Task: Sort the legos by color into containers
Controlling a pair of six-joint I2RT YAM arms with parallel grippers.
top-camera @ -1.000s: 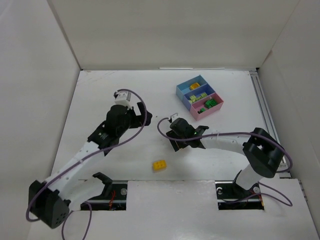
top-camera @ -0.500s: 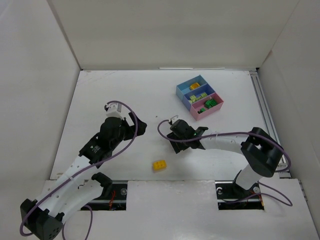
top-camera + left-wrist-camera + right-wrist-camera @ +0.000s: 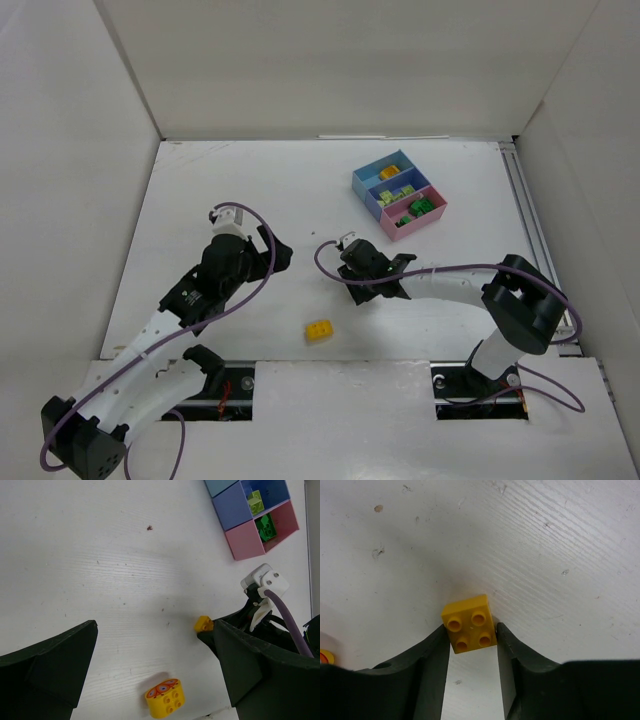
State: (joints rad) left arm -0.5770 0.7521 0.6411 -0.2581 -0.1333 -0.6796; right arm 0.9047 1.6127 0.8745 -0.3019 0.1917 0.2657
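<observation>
My right gripper (image 3: 470, 645) is shut on a small orange-yellow lego (image 3: 469, 624) with four studs, low over the white table. This lego also shows in the left wrist view (image 3: 203, 624), at the tip of the right gripper (image 3: 348, 280). A bigger yellow rounded lego (image 3: 319, 329) with a printed side lies alone near the front; it also shows in the left wrist view (image 3: 165, 698). My left gripper (image 3: 278, 254) is wide open and empty (image 3: 155, 626), left of both. The containers (image 3: 398, 193) stand at the back right: light blue, darker blue with lime legos (image 3: 256, 500), pink with green legos (image 3: 266, 527).
White walls close in the table (image 3: 240, 190) at the back and both sides. A metal rail (image 3: 530, 220) runs along the right edge. The right arm's purple cable (image 3: 287, 625) loops beside its wrist.
The left arm has drawn back to the left and toward the near edge, its gripper still open. The right gripper has stayed almost in place on the small lego.
</observation>
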